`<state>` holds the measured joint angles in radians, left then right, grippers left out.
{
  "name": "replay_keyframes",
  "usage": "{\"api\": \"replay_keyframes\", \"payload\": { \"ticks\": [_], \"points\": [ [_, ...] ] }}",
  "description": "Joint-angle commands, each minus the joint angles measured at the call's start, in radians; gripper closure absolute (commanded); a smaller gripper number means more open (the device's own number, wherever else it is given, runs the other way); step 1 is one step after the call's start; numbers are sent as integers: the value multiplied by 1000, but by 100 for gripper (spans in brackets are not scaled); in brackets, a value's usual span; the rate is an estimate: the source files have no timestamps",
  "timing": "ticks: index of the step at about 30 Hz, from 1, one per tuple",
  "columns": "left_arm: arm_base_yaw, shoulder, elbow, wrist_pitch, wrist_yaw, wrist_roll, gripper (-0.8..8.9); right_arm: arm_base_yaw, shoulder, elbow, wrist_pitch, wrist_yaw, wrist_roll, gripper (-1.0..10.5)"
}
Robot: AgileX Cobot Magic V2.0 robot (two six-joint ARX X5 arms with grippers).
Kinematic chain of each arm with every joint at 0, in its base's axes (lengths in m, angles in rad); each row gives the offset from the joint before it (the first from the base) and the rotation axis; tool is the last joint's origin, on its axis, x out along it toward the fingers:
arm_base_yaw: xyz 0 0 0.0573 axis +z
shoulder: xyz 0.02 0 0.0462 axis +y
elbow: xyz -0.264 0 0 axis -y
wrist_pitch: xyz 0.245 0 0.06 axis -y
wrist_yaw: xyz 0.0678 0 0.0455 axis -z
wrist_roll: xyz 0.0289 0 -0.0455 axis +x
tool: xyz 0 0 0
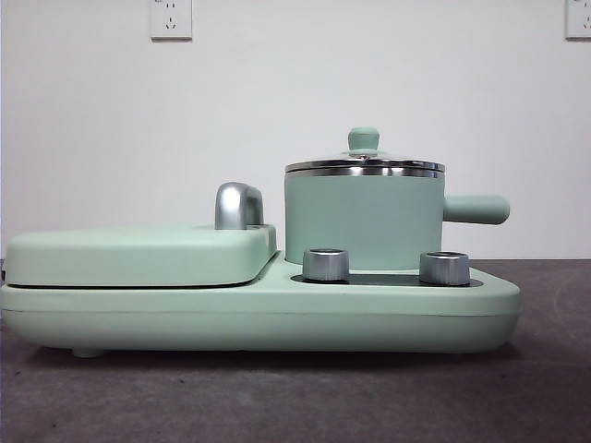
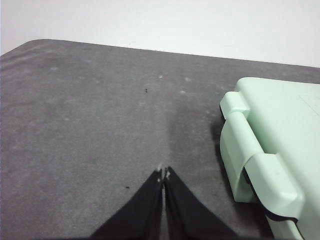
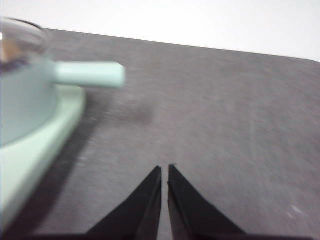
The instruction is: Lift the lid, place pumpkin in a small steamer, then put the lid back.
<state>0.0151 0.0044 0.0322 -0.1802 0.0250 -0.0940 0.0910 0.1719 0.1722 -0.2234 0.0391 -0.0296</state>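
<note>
The small steamer (image 1: 360,220) stands on the right half of the mint-green appliance, its stubby handle (image 1: 476,209) pointing right. The lid (image 1: 364,165) rests on it, mint knob (image 1: 363,139) upright. In the right wrist view the steamer (image 3: 22,100) shows blurred, with a hint of orange through the lid glass (image 3: 10,50); the pumpkin itself cannot be made out. My right gripper (image 3: 165,169) is shut over bare grey table, apart from the steamer's handle (image 3: 90,75). My left gripper (image 2: 163,172) is shut above the table, beside the appliance's end (image 2: 260,150). Neither gripper appears in the front view.
The appliance base (image 1: 259,309) carries a flat rectangular cover (image 1: 138,254) with a chrome handle (image 1: 237,205) on its left half and two steel knobs (image 1: 325,264) (image 1: 444,268) in front of the steamer. A white wall with sockets stands behind.
</note>
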Motion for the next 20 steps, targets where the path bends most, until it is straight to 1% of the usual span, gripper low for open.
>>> {"api": "replay_keyframes", "payload": {
  "ticks": [1, 8, 10, 13, 17, 20],
  "points": [
    [0, -1, -19, -6, 1, -3, 807, -26, -68, -45, 10, 3, 0, 926],
    [0, -1, -19, -6, 1, -3, 807, -43, -171, -108, 15, 8, 1, 926],
    [0, -1, -19, -6, 1, -3, 807, -43, -168, -129, 16, 15, 10, 926],
    [0, -1, -19, -7, 1, -3, 807, -43, -168, -157, 34, 12, 45, 926],
    [0, -1, -19, -6, 1, -3, 807, -47, -168, -160, 83, 13, 48, 926],
    [0, -1, -19, -6, 1, -3, 807, -48, -168, -160, 89, 14, 55, 926]
  ]
}}
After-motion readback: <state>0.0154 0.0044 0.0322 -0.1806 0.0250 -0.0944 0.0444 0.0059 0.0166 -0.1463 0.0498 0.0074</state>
